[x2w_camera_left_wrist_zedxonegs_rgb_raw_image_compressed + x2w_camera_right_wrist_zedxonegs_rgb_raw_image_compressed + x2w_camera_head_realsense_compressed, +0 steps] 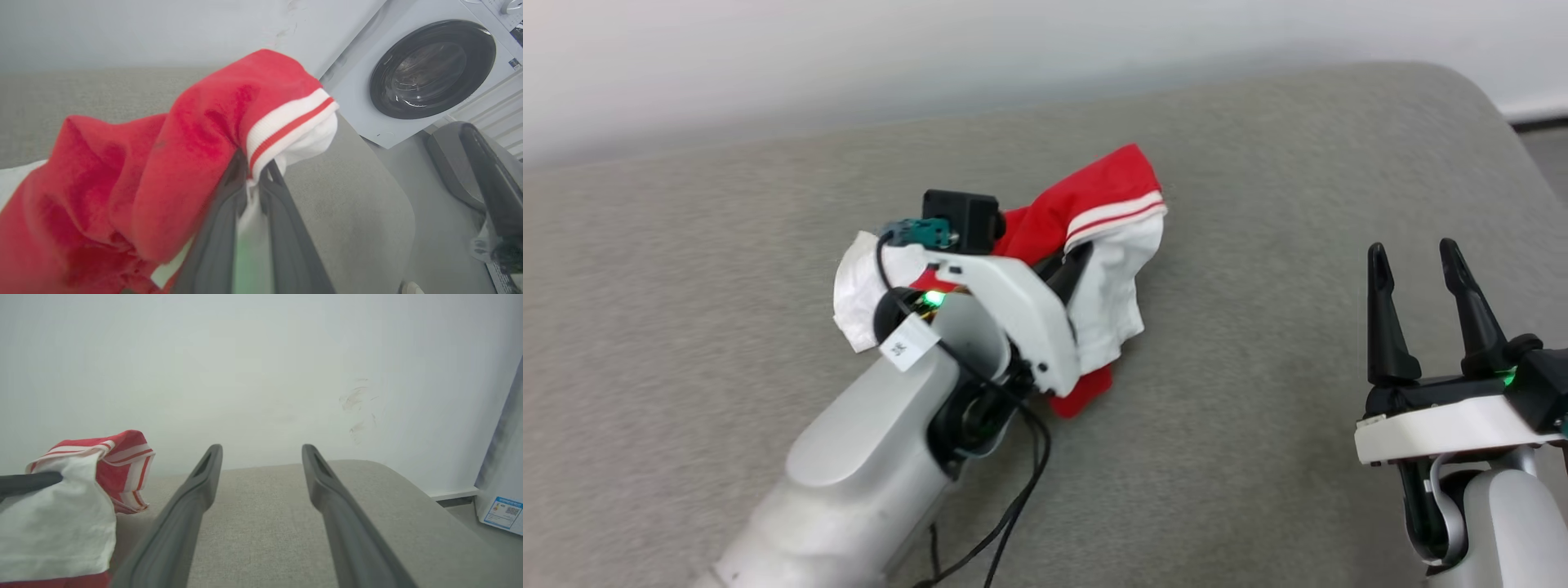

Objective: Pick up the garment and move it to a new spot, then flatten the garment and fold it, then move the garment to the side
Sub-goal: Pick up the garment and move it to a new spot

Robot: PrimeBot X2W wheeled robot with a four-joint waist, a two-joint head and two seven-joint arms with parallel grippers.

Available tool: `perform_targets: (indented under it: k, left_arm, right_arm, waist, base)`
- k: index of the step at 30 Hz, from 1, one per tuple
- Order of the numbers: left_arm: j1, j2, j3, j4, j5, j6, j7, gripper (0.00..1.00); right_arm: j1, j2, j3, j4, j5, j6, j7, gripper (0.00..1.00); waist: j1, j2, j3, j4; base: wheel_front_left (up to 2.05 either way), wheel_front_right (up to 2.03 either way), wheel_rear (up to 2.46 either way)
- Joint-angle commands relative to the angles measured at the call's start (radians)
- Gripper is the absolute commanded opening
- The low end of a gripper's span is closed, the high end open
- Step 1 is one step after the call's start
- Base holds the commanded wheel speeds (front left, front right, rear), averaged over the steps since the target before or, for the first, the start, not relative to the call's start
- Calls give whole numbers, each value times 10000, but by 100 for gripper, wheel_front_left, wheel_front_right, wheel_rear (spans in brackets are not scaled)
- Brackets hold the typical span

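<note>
Garment [1115, 200] bunched, red with white sleeve, at mid-pad [1258, 425], draped round left gripper [254, 173]. I read left fingers as clamped on striped trim, with white cloth pinched between them in left wrist view. Cannot tell if lower folds touch pad. Right gripper [1413, 249] well apart at my right, fingers spread, nothing between them. Washer [433, 69] beyond pad's edge.

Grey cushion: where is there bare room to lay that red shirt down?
The grey cushion lies bare between the garment and the open right claw, and also left of the left arm. It is crowded at the middle, where the left claw pinches the bunched garment.
</note>
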Motion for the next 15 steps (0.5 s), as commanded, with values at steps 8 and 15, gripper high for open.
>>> perform_targets:
  k: [8,15]
  left_arm:
    - [-1038,-1118,-112,2205,431,-950,-1660,100]
    - [-1229,-532,-201,2922,1255,-1484,-3210,100]
  right_arm:
    - [-49,27,-2,80,287,-7,-19,100]
    - [132,24,-87,211,-138,-7,-20,100]
  waist:
    - [1,0,702,-876]
    - [1,0,218,-27]
  base:
    - [0,0,0]
    - [0,0,0]
